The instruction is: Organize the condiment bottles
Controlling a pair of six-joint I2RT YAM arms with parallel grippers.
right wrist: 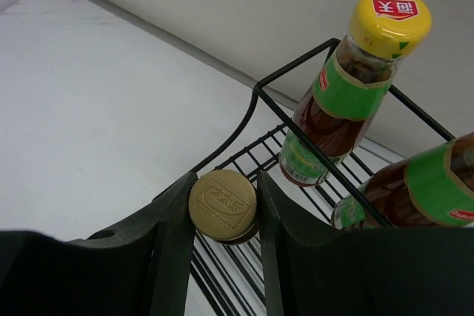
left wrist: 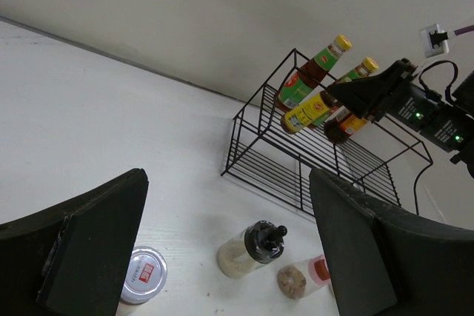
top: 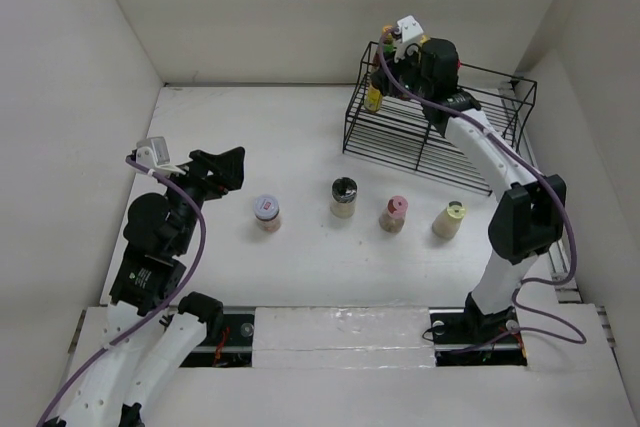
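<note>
Right claw [right wrist: 222, 206]: clamped on the small yellow bottle [left wrist: 306, 112], in the rack's [top: 395, 135] back left corner.
Tall bottles [right wrist: 337, 101]: two, in the rack, just beside it.
Left claw [left wrist: 227, 177]: apart, empty, left of the rack.

- You can see the rack [top: 400, 135] is thin black wire, metal by its look, smooth with a slight sheen.
- Your tall bottle [right wrist: 333, 116] is clear and glossy, with a shiny printed label and a smooth plastic yellow cap [right wrist: 390, 14].
- The small bottle [left wrist: 306, 112] wears a dull, embossed gold cap [right wrist: 222, 203].
- Your right fingers [right wrist: 174, 249] are matt black plastic.
- The jar [left wrist: 143, 275] has a lid that shines like metal.
- The table [top: 300, 147] is matt white.
</note>
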